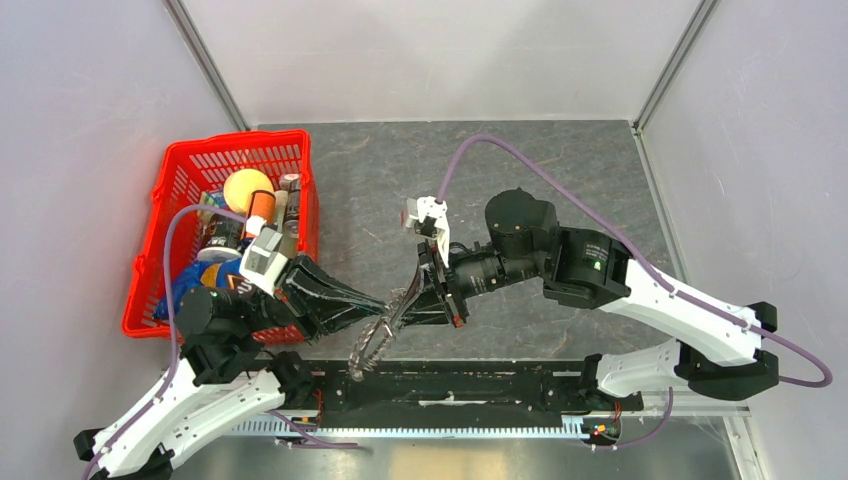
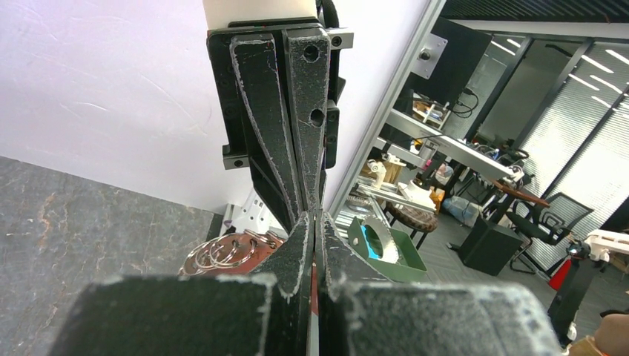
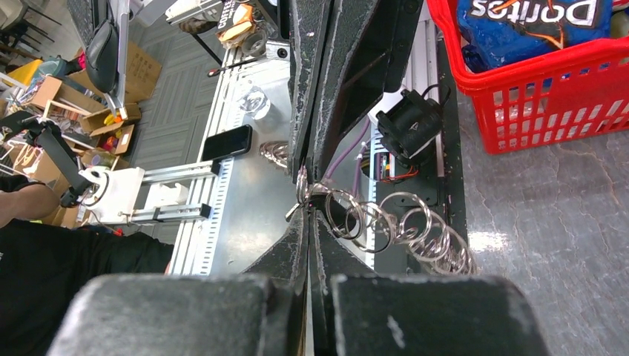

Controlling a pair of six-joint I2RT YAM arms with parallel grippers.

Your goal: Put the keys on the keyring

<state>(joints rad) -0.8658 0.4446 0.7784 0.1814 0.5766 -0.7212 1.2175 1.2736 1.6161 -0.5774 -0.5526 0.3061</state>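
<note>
My left gripper [image 1: 383,308] and right gripper [image 1: 404,313] meet tip to tip above the table's near middle, both shut. The keyring shows as a chain of silver split rings [image 1: 364,352] hanging down-left from where the tips meet. In the right wrist view my right gripper [image 3: 305,213] pinches the chain's end ring, and the other rings [image 3: 406,228] trail to the right. In the left wrist view my left gripper [image 2: 315,224] is shut on a thin red-brown piece [image 2: 256,259] with rings [image 2: 216,252] threaded through it. A key with a black head shows.
A red basket [image 1: 180,172] holding a yellow ball, bottles and a blue Doritos bag [image 3: 519,18] stands at the left, close behind my left arm. A black rail [image 1: 470,385] runs along the near edge below the hanging rings. White walls enclose the table.
</note>
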